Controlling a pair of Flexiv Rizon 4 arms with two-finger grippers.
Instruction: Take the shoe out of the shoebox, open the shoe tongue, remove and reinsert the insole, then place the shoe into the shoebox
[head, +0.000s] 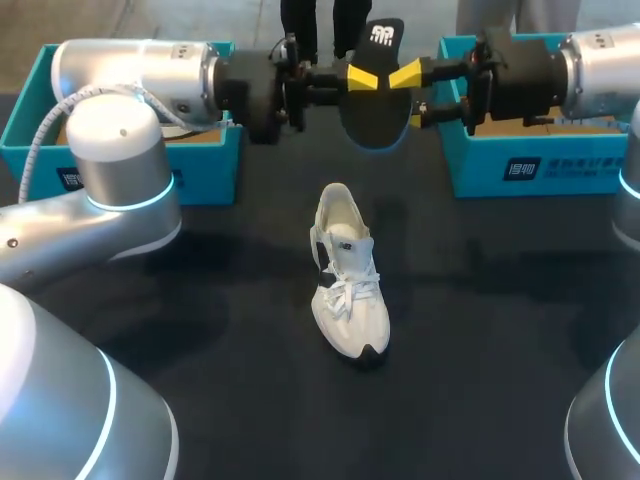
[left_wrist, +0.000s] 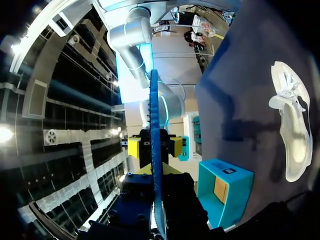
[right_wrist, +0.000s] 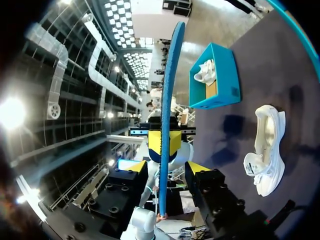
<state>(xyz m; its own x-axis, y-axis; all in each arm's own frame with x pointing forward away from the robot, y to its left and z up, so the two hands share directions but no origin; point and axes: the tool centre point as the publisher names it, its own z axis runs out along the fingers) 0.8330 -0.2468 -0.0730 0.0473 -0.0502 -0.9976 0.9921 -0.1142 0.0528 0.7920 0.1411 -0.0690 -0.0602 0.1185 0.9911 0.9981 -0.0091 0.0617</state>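
Note:
A black insole (head: 375, 110) with a blue edge hangs in the air over the back of the table, between my two arms. My left gripper (head: 358, 78) is shut on its left side; in the left wrist view the insole (left_wrist: 153, 125) runs edge-on straight out from that gripper (left_wrist: 154, 175). My right gripper (head: 410, 85) meets it from the right. Its yellow tips stand either side of the insole (right_wrist: 167, 100) with gaps, so this gripper (right_wrist: 165, 167) is open. The white shoe (head: 347, 285) lies on the dark table below, toe toward me.
A teal shoebox (head: 150, 160) stands at the back left and holds a second white shoe (right_wrist: 205, 72). Another teal shoebox (head: 530, 165) stands at the back right. The dark tabletop (head: 480, 330) surrounds the shoe.

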